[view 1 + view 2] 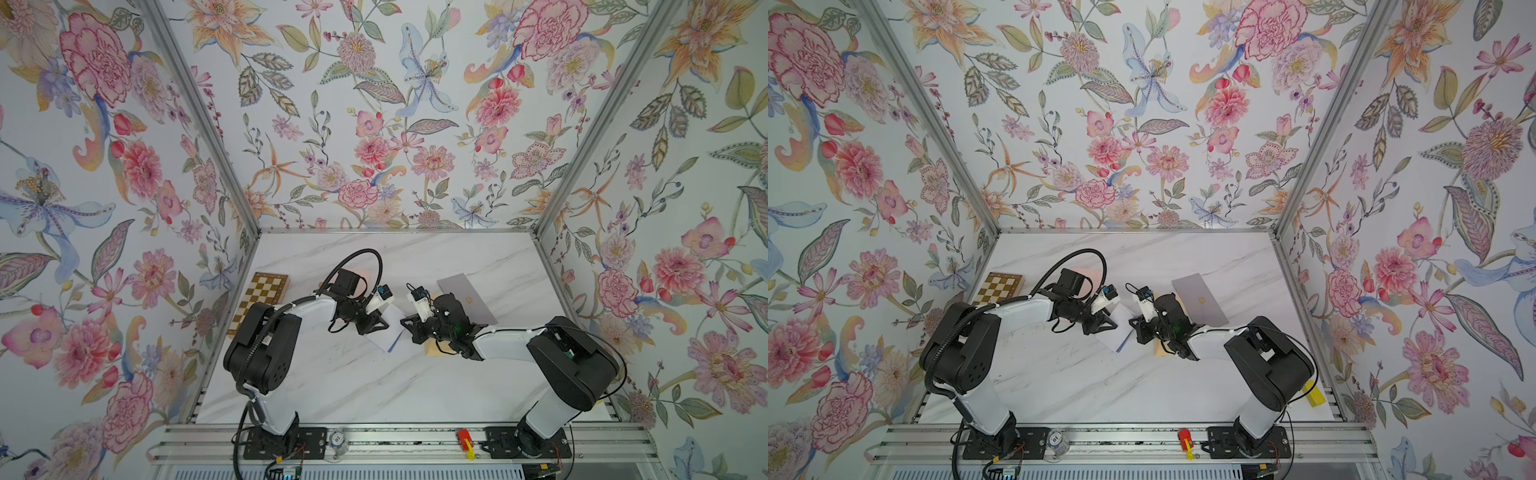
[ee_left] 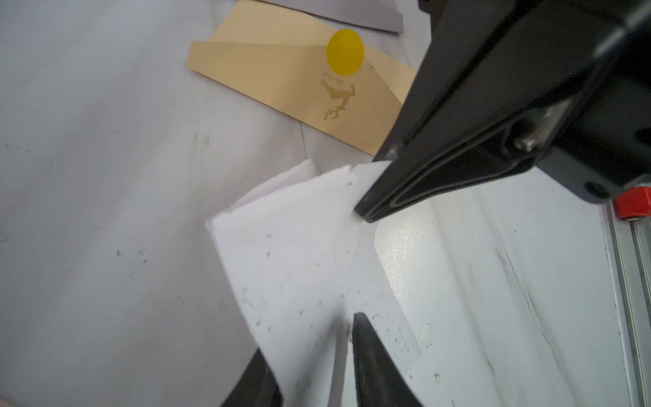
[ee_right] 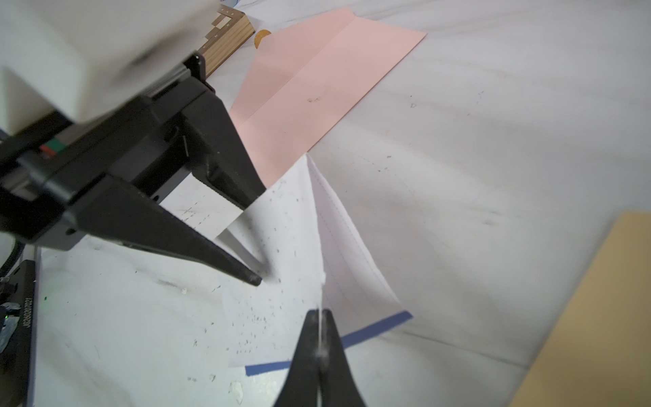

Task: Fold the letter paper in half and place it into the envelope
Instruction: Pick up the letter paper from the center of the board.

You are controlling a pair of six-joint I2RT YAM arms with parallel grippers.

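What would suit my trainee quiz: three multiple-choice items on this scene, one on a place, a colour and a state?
1. Where is the chessboard? A on the left arm's side; B on the right arm's side; C dead centre.
2. What colour is the sticker on the tan envelope? A red; B green; C yellow.
3. What is the right hand doing? A standing open; B pinching the white paper; C shut on nothing.
1A, both top views show it there; 2C, the left wrist view shows yellow; 3B, the paper's edge runs between its closed fingers.

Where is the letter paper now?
In both top views, the letter paper sits mid-table between the left gripper and the right gripper, which pinches its edge.
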